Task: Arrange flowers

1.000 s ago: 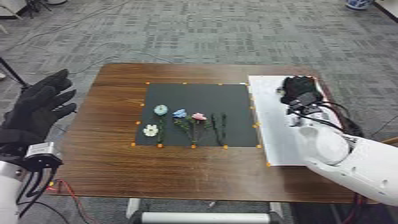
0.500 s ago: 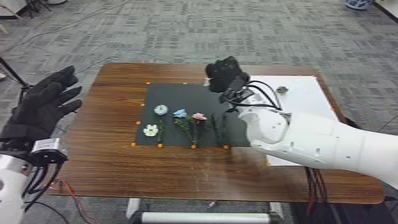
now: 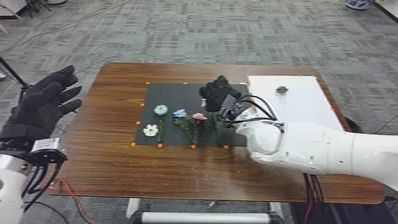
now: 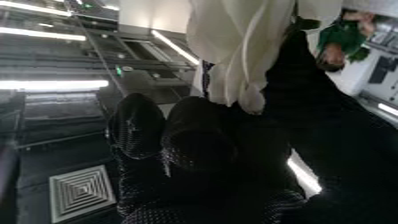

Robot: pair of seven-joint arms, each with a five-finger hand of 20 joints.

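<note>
Black gloves on both our hands, so two hands in total, and going left to right in the head view we've got the left hand [image 3: 43, 107] first, its fingers spread and relaxed, out past the left edge of our one brown table [image 3: 115, 170], well apart from the flowers.

Next is our one dark mat [image 3: 169, 94], and we count four flower heads lying on it: one small white flower [image 3: 150, 130], one pale blue-green flower [image 3: 161, 109], one blue flower [image 3: 179, 113] and one pink flower [image 3: 199, 116]. Some leafy stems [image 3: 187, 127] lie below the blue and pink ones.

Then comes our right hand [image 3: 216, 91], over the far right part of the mat. All four heads lie to its left and nearer to us. Its grip is narrow, with one big cream flower [image 4: 233, 47] pinched between fingers and thumb. In the right wrist view we see its long petals right at the fingertips.

Last up, one white board [image 3: 302, 110] to the right of that hand, with one small dark greenish thing [image 3: 282, 90] on it. We can't tell what that is.
</note>
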